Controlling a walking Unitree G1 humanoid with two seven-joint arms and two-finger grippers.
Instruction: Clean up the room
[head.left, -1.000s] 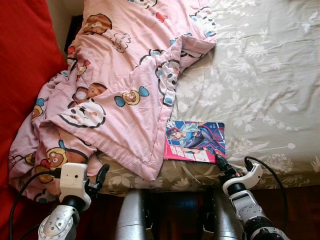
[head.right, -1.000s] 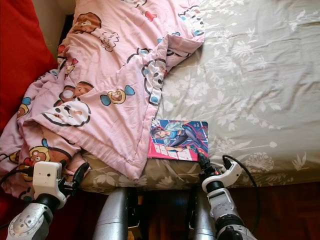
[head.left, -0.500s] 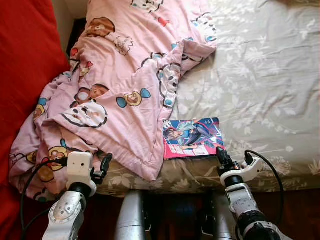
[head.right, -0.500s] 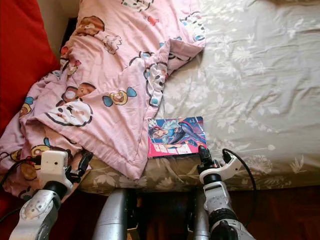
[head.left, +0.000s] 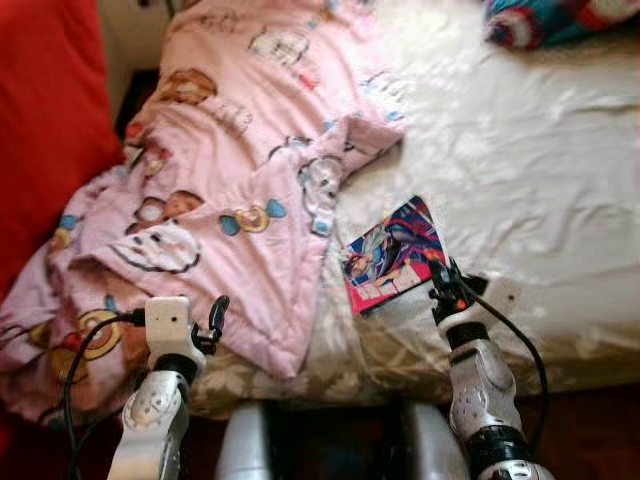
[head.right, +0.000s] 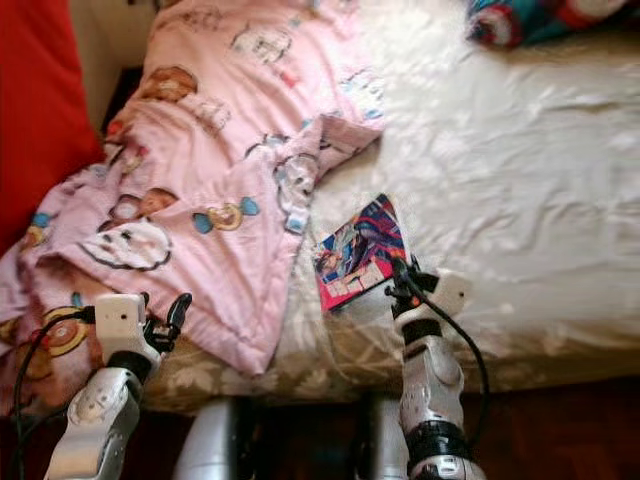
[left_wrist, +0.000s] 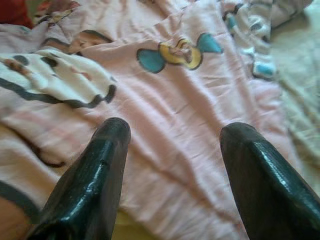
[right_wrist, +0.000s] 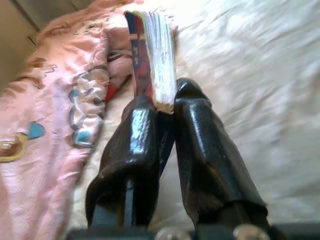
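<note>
The right end effector (head.left: 437, 277) had its two black fingers pinched on the near corner of the comic book (head.left: 393, 255), which tilted up off the bed (head.left: 540, 190) just beside the pink blanket (head.left: 250, 170). The book looked light, thin and floppy, likely to sag or slip; a hold nearer the spine seemed safer. The left end effector (left_wrist: 172, 175) hovered spread and unloaded over the blanket's near edge.

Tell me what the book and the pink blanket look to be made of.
Book: paper with a glossy printed cover; a white page edge shows where the right hand clamps it. Blanket: soft matte woven fabric, probably cotton, given its creases and cartoon print.
</note>
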